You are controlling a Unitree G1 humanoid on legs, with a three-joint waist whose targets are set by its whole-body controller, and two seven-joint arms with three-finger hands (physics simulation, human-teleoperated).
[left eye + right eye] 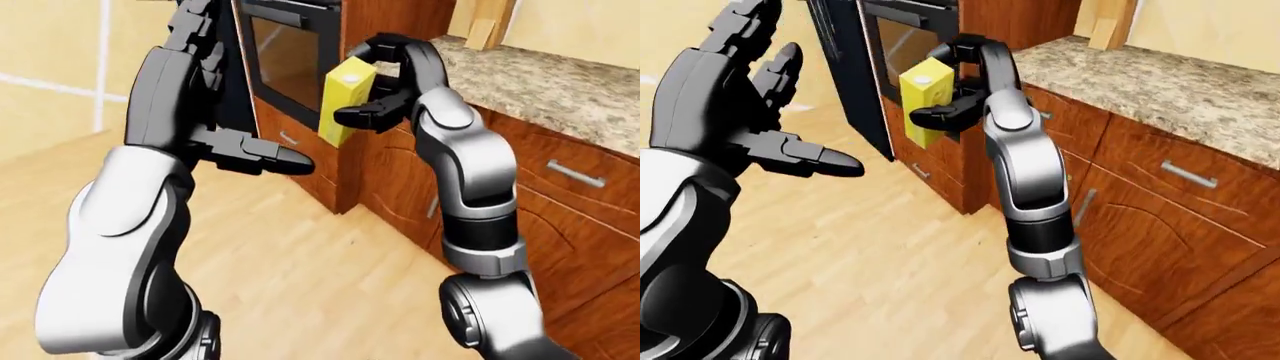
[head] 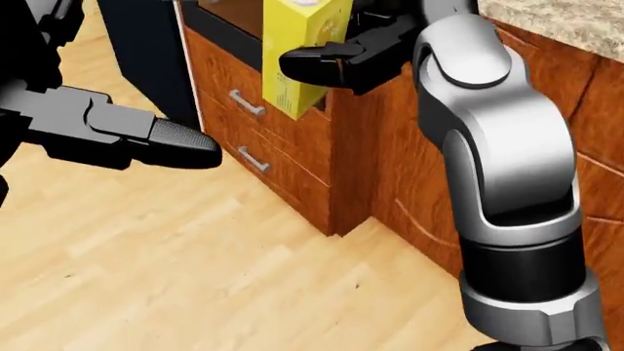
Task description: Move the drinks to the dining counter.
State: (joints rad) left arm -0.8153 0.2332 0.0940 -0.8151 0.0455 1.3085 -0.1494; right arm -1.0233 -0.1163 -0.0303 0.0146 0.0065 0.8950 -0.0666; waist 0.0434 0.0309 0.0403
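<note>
Carton [image 1: 345, 101] of yellow drink is up in the right hand [image 1: 385, 90], fingers wrapped round it, left hand [image 1: 745, 112] spread wide and empty, dining desk not in sight, delivery pending.

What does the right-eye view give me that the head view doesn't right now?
Only the right-eye view shows much of the granite counter running along the cabinets, the carton's white cap, and the left hand whole, fingers spread and empty. Only the head view shows the two drawer handles under the oven up close. Both show the right hand closed round the yellow drink carton, held upright before the oven, over wood floor.
</note>
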